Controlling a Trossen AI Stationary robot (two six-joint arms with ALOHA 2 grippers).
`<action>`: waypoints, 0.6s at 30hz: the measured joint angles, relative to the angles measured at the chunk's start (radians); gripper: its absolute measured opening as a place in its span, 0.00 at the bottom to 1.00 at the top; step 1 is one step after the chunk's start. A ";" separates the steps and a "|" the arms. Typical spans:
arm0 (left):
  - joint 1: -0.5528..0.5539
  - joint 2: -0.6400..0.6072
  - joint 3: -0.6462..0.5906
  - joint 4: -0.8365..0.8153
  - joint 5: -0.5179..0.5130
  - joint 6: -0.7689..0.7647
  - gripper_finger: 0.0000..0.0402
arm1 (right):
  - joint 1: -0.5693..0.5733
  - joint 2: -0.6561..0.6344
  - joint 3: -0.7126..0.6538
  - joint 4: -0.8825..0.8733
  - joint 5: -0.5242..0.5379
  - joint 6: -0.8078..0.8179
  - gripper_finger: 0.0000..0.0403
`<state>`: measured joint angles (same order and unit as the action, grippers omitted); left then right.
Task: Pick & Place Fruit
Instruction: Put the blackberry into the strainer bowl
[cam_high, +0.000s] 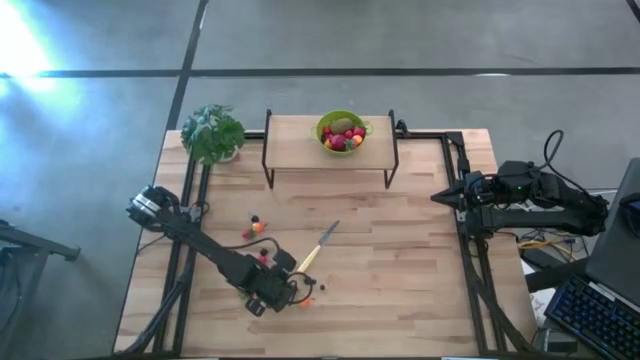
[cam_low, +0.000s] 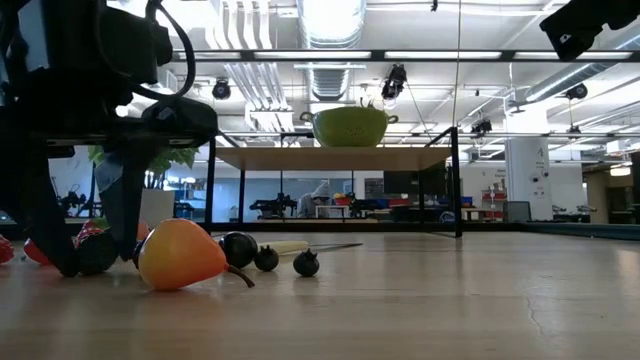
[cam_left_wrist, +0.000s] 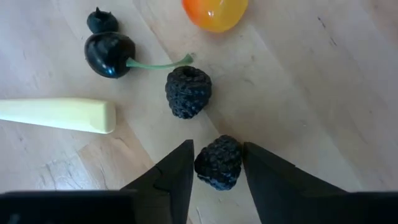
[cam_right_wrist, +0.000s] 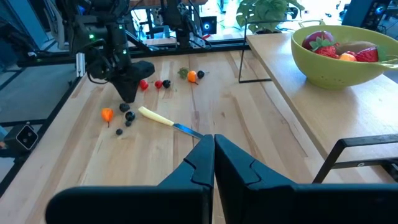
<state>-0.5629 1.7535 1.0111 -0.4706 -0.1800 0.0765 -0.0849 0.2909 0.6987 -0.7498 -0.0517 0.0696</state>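
My left gripper (cam_left_wrist: 217, 165) points down at the near-left part of the table (cam_high: 285, 293), shut on a blackberry (cam_left_wrist: 217, 163). Close around it lie a second blackberry (cam_left_wrist: 188, 91), a dark cherry (cam_left_wrist: 109, 54) with a green stem, a blueberry (cam_left_wrist: 101, 20) and an orange-yellow fruit (cam_left_wrist: 214, 12). More red and orange pieces (cam_high: 255, 226) lie farther left on the wood. The green bowl (cam_high: 342, 131) on the raised shelf holds red fruit and a brown-green ball. My right gripper (cam_right_wrist: 214, 149) is shut and hangs over the table's right side (cam_high: 440, 198). My left gripper pinches the blackberry by its two sides (cam_left_wrist: 202, 163) between the two fingers (cam_left_wrist: 177, 171), coming from above and pointing down. The berry sits on the table top; in the low view it shows dark between the fingers (cam_low: 97, 252).
A knife (cam_high: 320, 245) with a pale handle (cam_left_wrist: 59, 115) lies just beside the berries. The shelf (cam_high: 330, 150) on black legs stands at the far edge, with a potted plant (cam_high: 212, 132) at the far-left corner. Bare wood spreads across the table's middle and right.
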 joint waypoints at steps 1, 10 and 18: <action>0.000 0.000 0.000 0.000 0.001 0.000 0.34 | 0.000 0.000 0.000 0.000 0.000 0.000 0.02; 0.000 -0.015 -0.001 -0.038 -0.005 0.012 0.25 | 0.000 0.000 0.000 0.000 0.000 0.000 0.02; 0.001 -0.064 -0.004 -0.062 -0.241 0.078 0.28 | 0.000 0.000 0.000 0.000 0.000 0.000 0.02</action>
<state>-0.5621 1.6897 1.0073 -0.5327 -0.4206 0.1549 -0.0847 0.2909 0.6987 -0.7494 -0.0517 0.0696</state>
